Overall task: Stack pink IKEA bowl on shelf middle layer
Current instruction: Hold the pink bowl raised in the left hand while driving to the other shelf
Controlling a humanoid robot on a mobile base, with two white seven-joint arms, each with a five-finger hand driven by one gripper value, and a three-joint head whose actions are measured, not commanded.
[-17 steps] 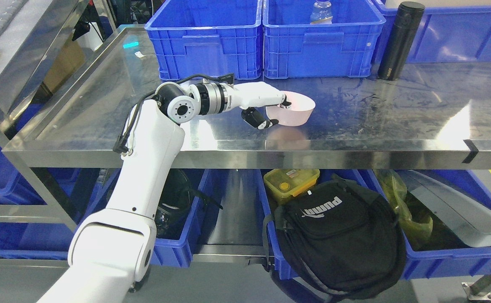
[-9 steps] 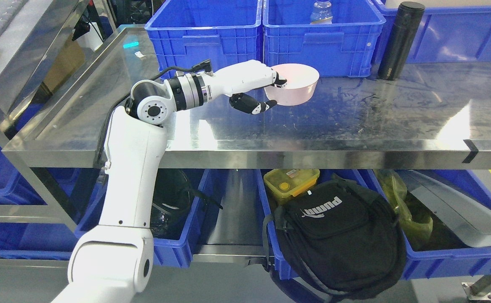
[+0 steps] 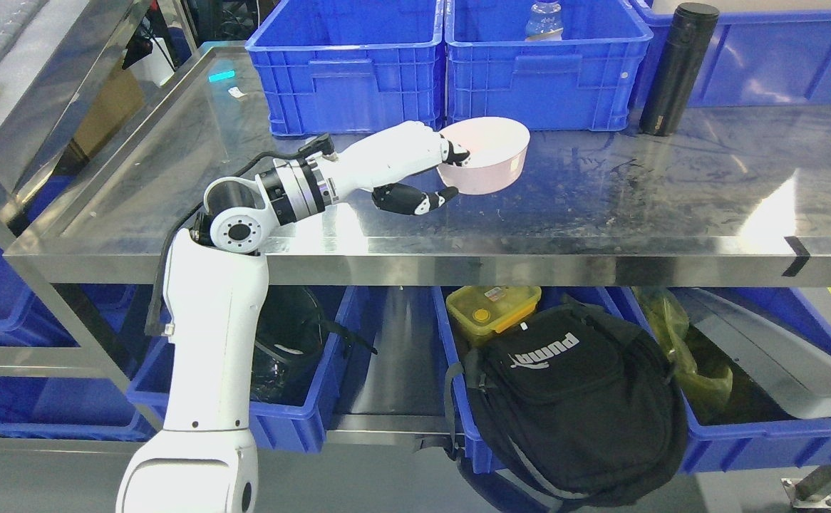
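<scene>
The pink bowl [image 3: 488, 158] hangs tilted a little above the steel shelf top [image 3: 601, 206], in front of the two blue crates. My left hand [image 3: 446, 174] grips its left rim, fingers over the edge and dark thumb under the bowl's side. The white left arm rises from the lower left and bends at the elbow over the shelf's front edge. The right arm does not show.
Two blue crates [image 3: 358, 64] [image 3: 544, 71] stand at the back, one holding a clear bottle [image 3: 544, 20]. A black flask [image 3: 675, 68] stands upright at the back right. Below the shelf are blue bins, a yellow box [image 3: 492, 308] and a black bag [image 3: 572, 399].
The left hand lifted the bowl off the shelf surface and toward the crates, then drew it slightly back left and down. The elbow has swung lower and to the left.
</scene>
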